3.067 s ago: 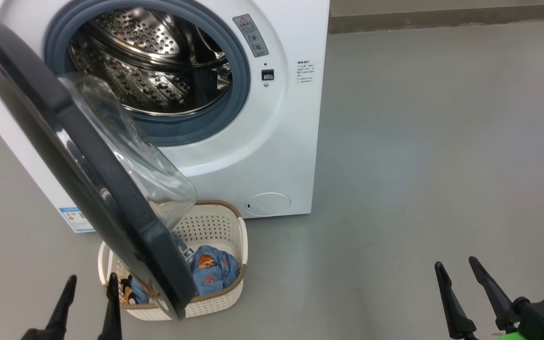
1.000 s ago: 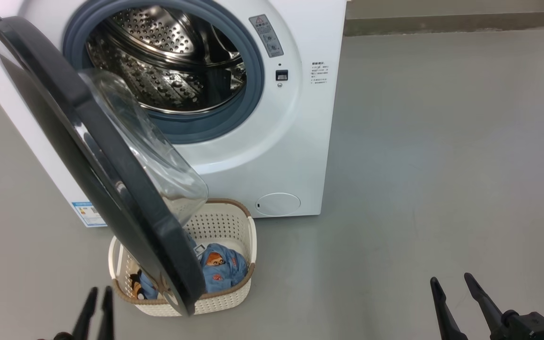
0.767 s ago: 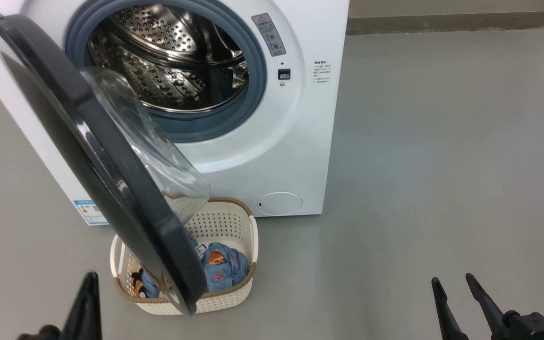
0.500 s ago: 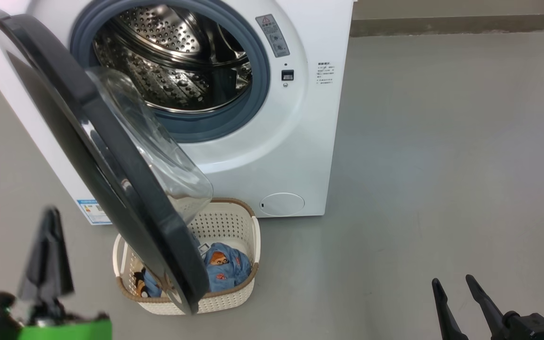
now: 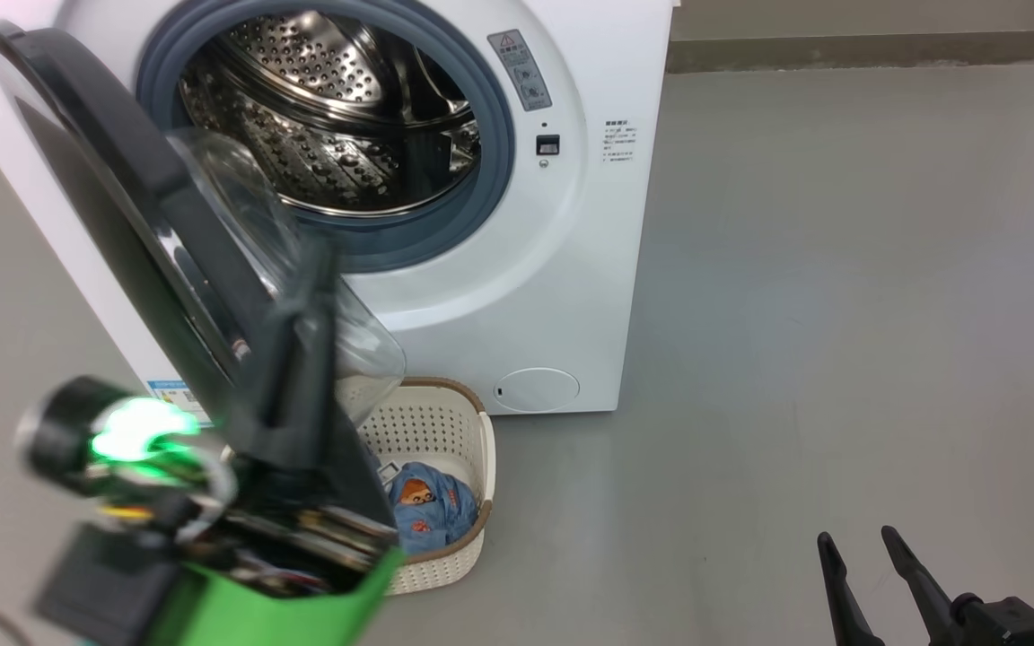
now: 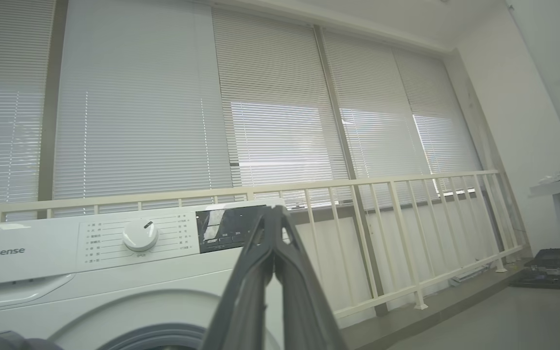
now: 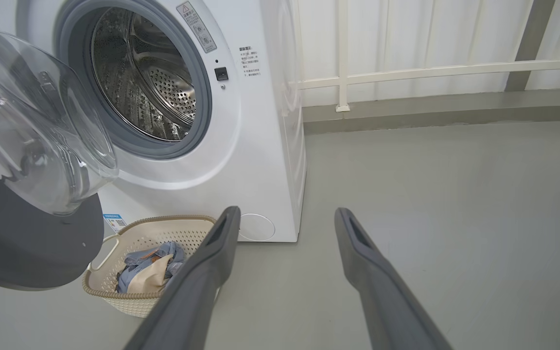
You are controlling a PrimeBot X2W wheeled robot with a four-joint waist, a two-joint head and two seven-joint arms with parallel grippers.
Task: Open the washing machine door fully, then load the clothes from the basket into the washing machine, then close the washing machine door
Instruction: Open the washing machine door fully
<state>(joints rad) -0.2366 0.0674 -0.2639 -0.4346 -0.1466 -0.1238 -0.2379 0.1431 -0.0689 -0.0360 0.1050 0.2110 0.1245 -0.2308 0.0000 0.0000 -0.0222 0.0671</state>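
A: What is the left gripper (image 5: pixel 319 269) doing?
B: It is showing blurred across the washing machine door (image 5: pixel 122 206), its two fingers pressing together and gripping nothing.
A: And the right gripper (image 5: pixel 858 538)?
B: It is hovering low over the grey floor (image 5: pixel 795 314), well apart from the washing machine (image 5: pixel 571 269), its fingers spreading wide around nothing.
A: Where are the clothes (image 5: pixel 427 511) lying?
B: They are sitting in the basket (image 5: pixel 472 422) on the floor, just in front of the machine and partly under the door, which is standing swung out, leaving the steel drum (image 5: pixel 346 135) showing
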